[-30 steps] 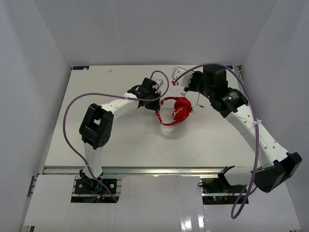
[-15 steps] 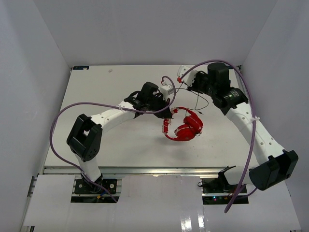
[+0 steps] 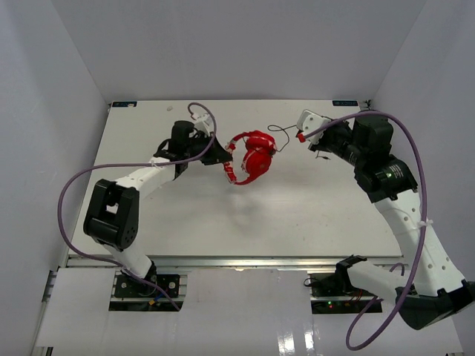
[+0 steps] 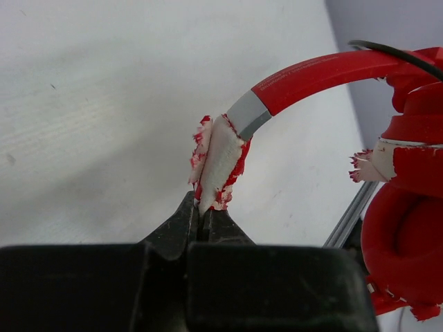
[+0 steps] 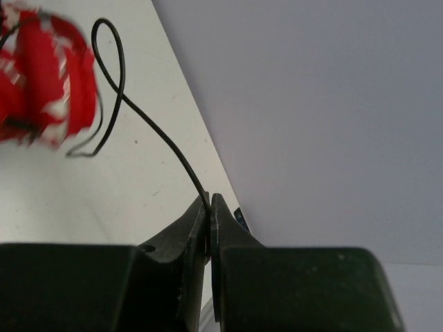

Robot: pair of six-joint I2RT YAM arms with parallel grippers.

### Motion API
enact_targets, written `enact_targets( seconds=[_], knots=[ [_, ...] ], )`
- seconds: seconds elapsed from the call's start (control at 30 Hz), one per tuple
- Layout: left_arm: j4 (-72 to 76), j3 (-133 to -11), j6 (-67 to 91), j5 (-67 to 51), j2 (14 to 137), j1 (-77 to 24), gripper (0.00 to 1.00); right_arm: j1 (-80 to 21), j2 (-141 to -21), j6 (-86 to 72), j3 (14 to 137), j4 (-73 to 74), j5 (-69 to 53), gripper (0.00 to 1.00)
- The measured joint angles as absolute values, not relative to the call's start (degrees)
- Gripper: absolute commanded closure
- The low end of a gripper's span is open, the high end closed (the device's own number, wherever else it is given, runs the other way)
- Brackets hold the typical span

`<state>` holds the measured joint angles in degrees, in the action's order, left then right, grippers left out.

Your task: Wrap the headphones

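Observation:
The red headphones [image 3: 252, 156] hang above the middle back of the table, with both earcups close together. My left gripper [image 3: 223, 153] is shut on the torn white-and-red padding [image 4: 216, 162] at the middle of the headband [image 4: 318, 72]. The earcups [image 4: 405, 228] hang to the right in the left wrist view. My right gripper [image 3: 302, 134] is to the right of the headphones and shut on the thin black cord [image 5: 142, 114]. The cord loops back to the blurred headphones [image 5: 48, 83]. The jack plug is not visible.
Purple robot cables [image 3: 78, 185] arc over both arms. The white table [image 3: 185, 215] is walled by white panels at the back and sides. A metal rail [image 3: 237, 259] runs along the near edge. The right gripper is well clear of the right wall [image 5: 332, 104].
My left arm has swung left and back, carrying the headphones with it. My right gripper has moved right with the cord, and the cord hangs in a loose loop between them.

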<state>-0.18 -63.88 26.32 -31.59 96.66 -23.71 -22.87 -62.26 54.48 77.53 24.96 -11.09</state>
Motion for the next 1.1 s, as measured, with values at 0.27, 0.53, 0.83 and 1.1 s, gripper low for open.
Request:
enact_targets(
  seconds=[0.27,0.53,0.83,1.1],
  knots=[
    [12.5,-61.9,42.3,-37.1,92.8,-15.2,1.00,-21.8,-55.1,58.1,69.4,29.8,-18.1,0.92],
    [3.6,-77.2,50.4,-28.0,100.2,-16.4,1.00,-31.0,-54.9,67.3,69.7,35.3,-21.1,0.92],
    [-14.7,-99.6,44.2,-16.0,115.4,-23.7,1.00,-44.3,-65.3,74.4,77.0,33.4,-9.6,0.92],
    [-24.0,-98.9,30.7,-15.9,120.5,-28.6,1.00,-44.0,-70.2,76.5,81.1,25.0,0.8,0.92]
  ],
)
